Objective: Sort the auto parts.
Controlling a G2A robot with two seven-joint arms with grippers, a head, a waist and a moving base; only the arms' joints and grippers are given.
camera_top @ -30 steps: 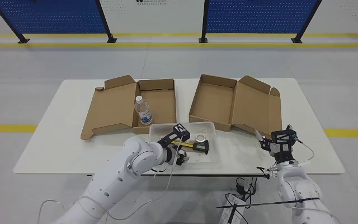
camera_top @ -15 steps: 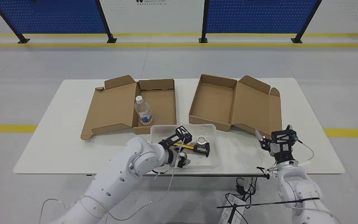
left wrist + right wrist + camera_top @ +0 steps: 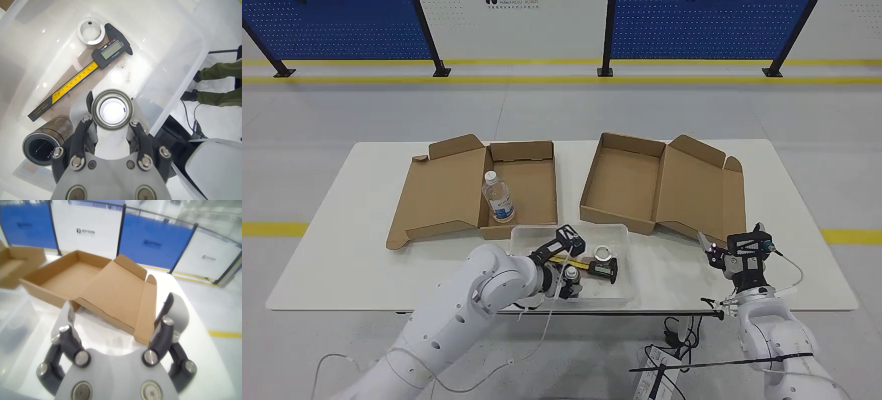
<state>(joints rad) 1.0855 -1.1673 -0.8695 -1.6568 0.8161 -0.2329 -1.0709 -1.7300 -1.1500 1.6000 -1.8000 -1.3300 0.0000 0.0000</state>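
Gripping a spray can between both fingers, the left gripper [image 3: 112, 106] is clamped tight on it over the near side of the clear plastic bin [image 3: 179, 66], which is at the front edge of the white table [image 3: 342, 250]. Can't tell if the can touches the bin floor. Just beside it in the bin, a dark metal cylinder sleeve [image 3: 41, 144] stands upright. Next comes a black-and-yellow digital caliper [image 3: 83, 75], with a silver metal collar ring [image 3: 90, 31] right up against its head. Over near the table's right edge, the right gripper [image 3: 119, 304] hangs with its fingers spread wide apart. Further back are two open boxes: the right brown cardboard box [image 3: 627, 185], and the left brown cardboard box [image 3: 527, 185] with a clear plastic water bottle [image 3: 498, 196] standing inside.
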